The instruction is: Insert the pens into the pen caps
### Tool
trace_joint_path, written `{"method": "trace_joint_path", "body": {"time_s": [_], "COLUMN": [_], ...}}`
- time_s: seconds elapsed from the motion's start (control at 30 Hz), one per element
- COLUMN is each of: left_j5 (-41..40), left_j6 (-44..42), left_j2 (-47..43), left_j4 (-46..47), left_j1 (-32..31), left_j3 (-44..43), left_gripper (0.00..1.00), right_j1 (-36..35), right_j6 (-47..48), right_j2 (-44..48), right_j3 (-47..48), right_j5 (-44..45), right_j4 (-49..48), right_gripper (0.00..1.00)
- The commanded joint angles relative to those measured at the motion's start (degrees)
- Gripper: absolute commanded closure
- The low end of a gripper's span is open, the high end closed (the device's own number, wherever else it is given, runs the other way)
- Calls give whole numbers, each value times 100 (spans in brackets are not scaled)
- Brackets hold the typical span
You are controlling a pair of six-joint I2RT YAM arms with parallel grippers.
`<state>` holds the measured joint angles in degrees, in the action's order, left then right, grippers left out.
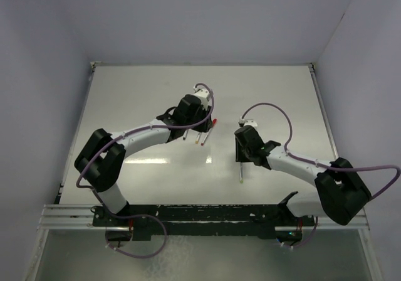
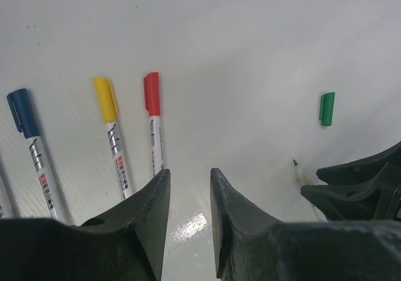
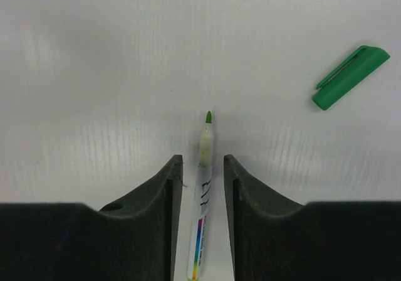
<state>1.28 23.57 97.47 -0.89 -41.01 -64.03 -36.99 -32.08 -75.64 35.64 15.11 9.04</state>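
Observation:
In the left wrist view three capped pens lie side by side: a blue-capped pen, a yellow-capped pen and a red-capped pen. A loose green cap lies to the right. My left gripper is open and empty, well above the table. In the right wrist view an uncapped green-tipped pen lies on the table between the open jaws of my right gripper, with a gap on each side. The green cap lies ahead to the right.
From above, the left gripper hovers over the pen row at the table's middle, and the right gripper stands over the green pen. Purple cables loop over both wrists. The white table has raised side edges.

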Motion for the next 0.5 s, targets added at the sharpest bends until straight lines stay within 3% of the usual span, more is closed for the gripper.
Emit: {"method": "trace_joint_path", "body": {"time_s": [0.0, 0.2, 0.43, 0.47], "left_j5": [126, 192, 184, 188], "left_j6": [144, 150, 147, 145], "left_j2": [-233, -187, -183, -188], "left_j4": [292, 315, 293, 281], "left_j1": [-11, -8, -11, -12], "left_j3": [4, -4, -23, -24], "left_gripper": [65, 65, 64, 64], "right_j1": [-188, -286, -299, -293], "right_j6": [-300, -583, -759, -757], "right_j2": [-133, -358, -680, -702], "right_j3": [106, 118, 233, 258], "right_j5": [165, 330, 445, 474], "right_j4": [339, 554, 690, 706], "right_gripper": [65, 70, 100, 100]}}
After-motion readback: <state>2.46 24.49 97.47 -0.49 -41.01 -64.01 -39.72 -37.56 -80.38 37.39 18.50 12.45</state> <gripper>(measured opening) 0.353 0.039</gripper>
